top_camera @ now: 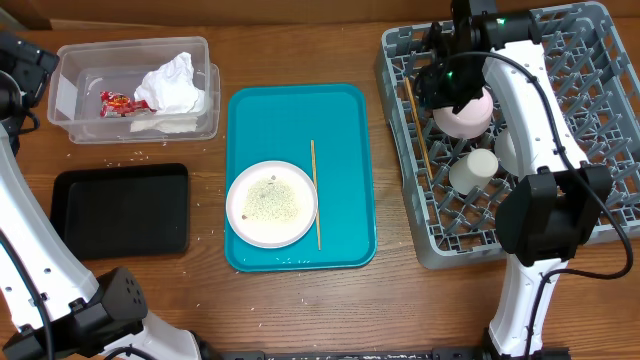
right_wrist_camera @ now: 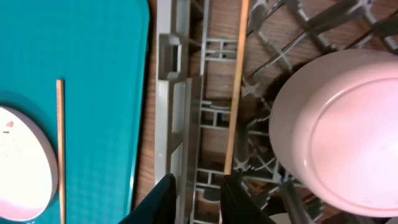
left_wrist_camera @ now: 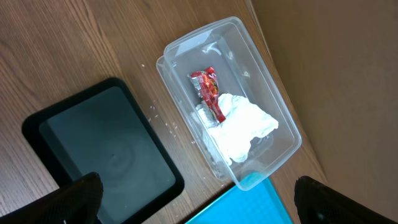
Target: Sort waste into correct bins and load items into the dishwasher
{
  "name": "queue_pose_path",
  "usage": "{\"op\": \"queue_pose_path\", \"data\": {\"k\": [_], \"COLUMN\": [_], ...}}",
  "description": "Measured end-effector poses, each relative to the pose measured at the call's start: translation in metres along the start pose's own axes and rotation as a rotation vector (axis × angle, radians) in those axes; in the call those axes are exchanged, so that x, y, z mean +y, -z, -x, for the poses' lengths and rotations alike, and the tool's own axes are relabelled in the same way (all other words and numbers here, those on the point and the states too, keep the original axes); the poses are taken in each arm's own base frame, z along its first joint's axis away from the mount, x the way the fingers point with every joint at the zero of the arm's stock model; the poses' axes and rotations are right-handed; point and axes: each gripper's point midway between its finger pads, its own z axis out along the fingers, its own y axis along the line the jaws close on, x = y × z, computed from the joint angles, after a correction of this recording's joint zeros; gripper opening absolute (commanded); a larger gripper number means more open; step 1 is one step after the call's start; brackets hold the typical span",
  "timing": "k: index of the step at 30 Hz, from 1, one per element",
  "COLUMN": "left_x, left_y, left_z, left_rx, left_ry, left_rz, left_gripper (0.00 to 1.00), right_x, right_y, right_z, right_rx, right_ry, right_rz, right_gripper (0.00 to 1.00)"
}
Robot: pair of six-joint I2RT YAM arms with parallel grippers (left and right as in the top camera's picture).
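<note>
Your right hand (right_wrist_camera: 199, 199) sits low over the left edge of the dish rack (top_camera: 600, 40). Its fingers are parted just a little, with nothing between them. The racked chopstick (right_wrist_camera: 236, 87) lies loose among the pegs right by them, next to the pink bowl (right_wrist_camera: 336, 124). Your left hand (left_wrist_camera: 208, 205) is spread wide and empty. It hangs over the desk (left_wrist_camera: 74, 43) near the clear tub (left_wrist_camera: 199, 32) (napkins (left_wrist_camera: 242, 127) and the red wrapper (left_wrist_camera: 210, 93) are already in there) and the black tray (left_wrist_camera: 106, 149).

I'd go for the tray chopstick (top_camera: 315, 190) next. It's lying flat on the teal tray (top_camera: 350, 130), just to the right of the white plate (top_camera: 271, 203).

My guess on handling: it's featherweight and stiff, so it'll want to roll or skid on that smooth tray. It's also so thin that the fingers have to come almost down onto the tray surface to catch it. I'd pinch across it near mid-length so it doesn't swing, a bit toward the upper half where it's clear of the plate rim. That plate has rice on it, so don't bump it.
</note>
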Motion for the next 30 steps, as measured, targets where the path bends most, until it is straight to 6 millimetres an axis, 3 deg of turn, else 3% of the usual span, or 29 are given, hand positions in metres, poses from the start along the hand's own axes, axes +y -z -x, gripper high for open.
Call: {"op": "queue_pose_path", "data": {"k": [6, 12, 15, 23, 25, 30], "left_x": [0.000, 0.000, 0.000, 0.000, 0.000, 0.000], "left_y": [0.000, 0.000, 0.000, 0.000, 0.000, 0.000], "left_z": [0.000, 0.000, 0.000, 0.000, 0.000, 0.000], "left_rx": [0.000, 0.000, 0.000, 0.001, 0.001, 0.000], "left_ry": [0.000, 0.000, 0.000, 0.000, 0.000, 0.000], "left_rz": [0.000, 0.000, 0.000, 0.000, 0.000, 0.000], "left_gripper": [1.00, 1.00, 1.00, 1.00, 1.00, 1.00], "right_x": [0.017, 0.059, 0.090, 0.172, 0.182, 0.183], "right_y": [0.001, -0.004, -0.011, -0.033, -0.042, -0.080], "right_z": [-0.015, -0.023, -0.023, -0.002, 0.000, -0.012], "right_rx": [0.063, 0.104, 0.102, -0.059, -0.086, -0.083], "right_ry": [-0.054, -0.084, -0.061, 0.003, -0.005, -0.032], "right_rz": [0.083, 0.146, 0.131, 0.064, 0.056, 0.008], "right_gripper": [0.29, 0.58, 0.63, 0.59, 0.57, 0.51]}}
